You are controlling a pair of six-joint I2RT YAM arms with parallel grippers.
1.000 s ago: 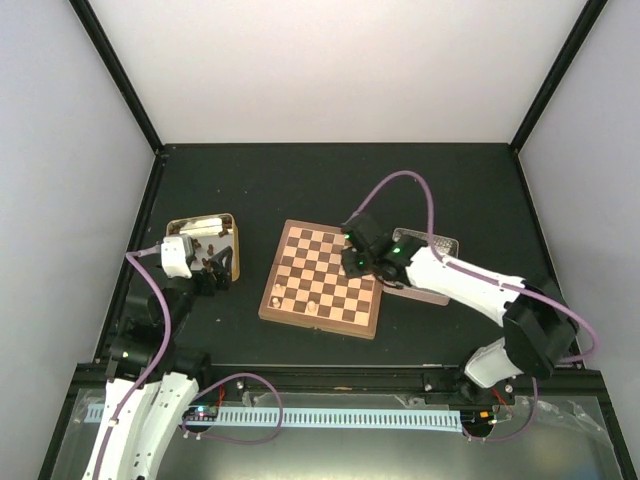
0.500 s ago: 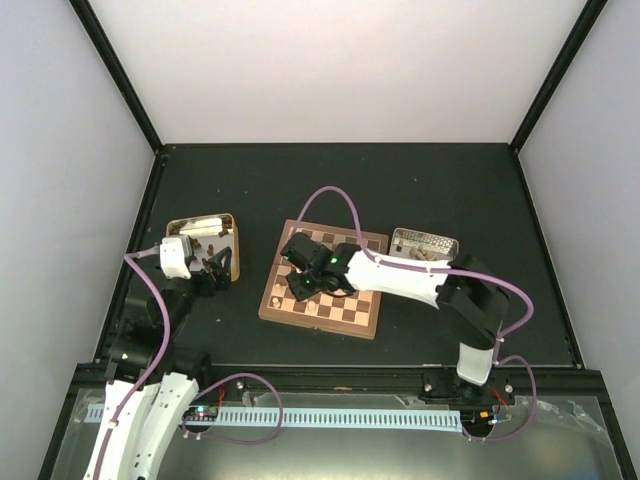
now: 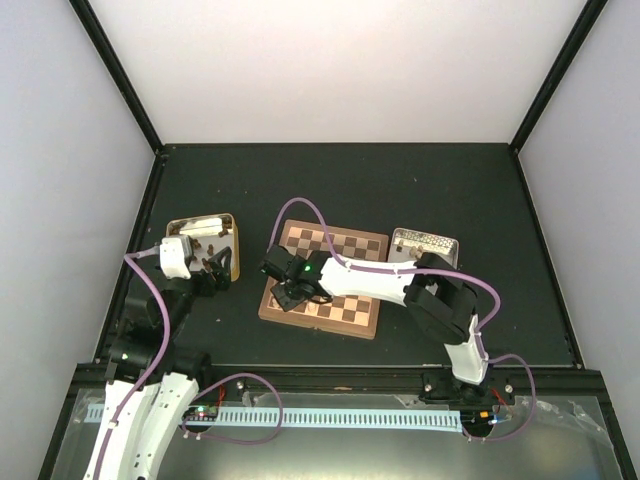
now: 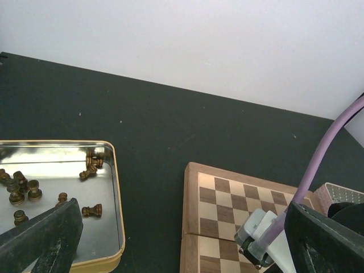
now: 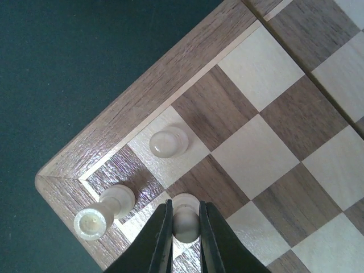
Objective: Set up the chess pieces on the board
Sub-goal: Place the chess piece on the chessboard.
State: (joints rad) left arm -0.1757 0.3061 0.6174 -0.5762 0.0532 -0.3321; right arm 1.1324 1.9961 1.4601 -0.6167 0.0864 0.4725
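Two pale pieces (image 5: 168, 142) stand at the board (image 5: 114, 122) near-left corner. A third pale piece (image 5: 185, 220), pinched in the right fingers (image 5: 151, 244), should be lowered upright and centred on its square. Left fingers (image 4: 42, 239) are spread wide.

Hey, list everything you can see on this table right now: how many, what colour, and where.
board: one, dark brown and tan squares, mid-table.
free pale pieces: two, beige, at the board's corner; one on the corner dark square, one on the light square beside it.
held pale piece: one, beige, over the board's edge row.
gold tin: one, left of the board.
dark pieces: several, dark brown, inside the gold tin.
silver tin: one, right of the board; contents too small to tell.
table: one, black.
left gripper: open, by the gold tin.
right gripper: shut on the held pale piece.
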